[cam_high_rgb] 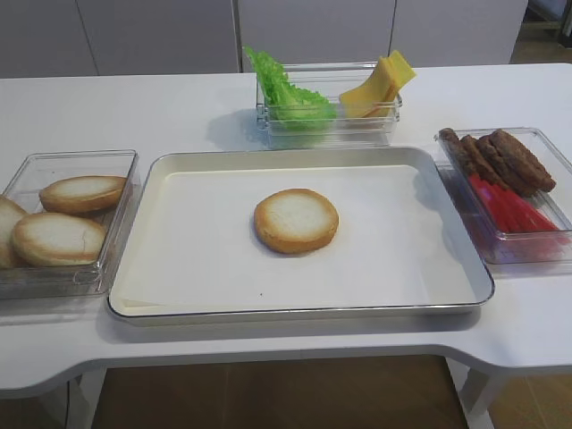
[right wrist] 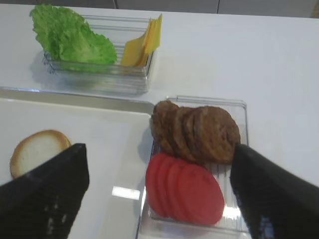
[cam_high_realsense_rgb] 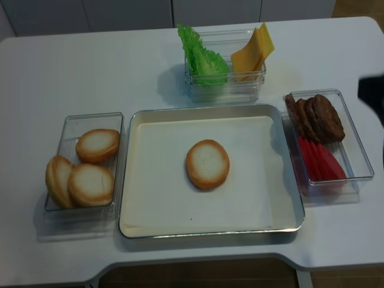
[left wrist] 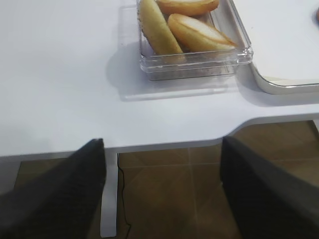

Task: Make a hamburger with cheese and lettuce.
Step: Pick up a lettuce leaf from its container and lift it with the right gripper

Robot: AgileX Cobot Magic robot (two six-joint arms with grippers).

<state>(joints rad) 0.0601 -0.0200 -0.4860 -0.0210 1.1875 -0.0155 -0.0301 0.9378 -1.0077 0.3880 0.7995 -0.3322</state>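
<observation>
One bun half (cam_high_rgb: pixel 296 220) lies face up in the middle of the metal tray (cam_high_rgb: pixel 304 313), with nothing on it. It also shows in the right wrist view (right wrist: pixel 37 149). Lettuce (cam_high_rgb: pixel 286 89) and cheese slices (cam_high_rgb: pixel 380 85) stand in a clear box behind the tray. My right gripper (right wrist: pixel 159 199) is open and empty above the box of tomato slices (right wrist: pixel 187 186) and patties (right wrist: pixel 197 132). It shows as a dark blur at the right edge of the second high view (cam_high_realsense_rgb: pixel 373 96). My left gripper (left wrist: pixel 162 189) is open and empty, off the table's front left edge.
A clear box (cam_high_rgb: pixel 67 219) left of the tray holds three more bun halves. A clear box (cam_high_rgb: pixel 509 192) right of the tray holds patties and red tomato slices. The table's front edge has a cut-out (cam_high_rgb: pixel 268 371).
</observation>
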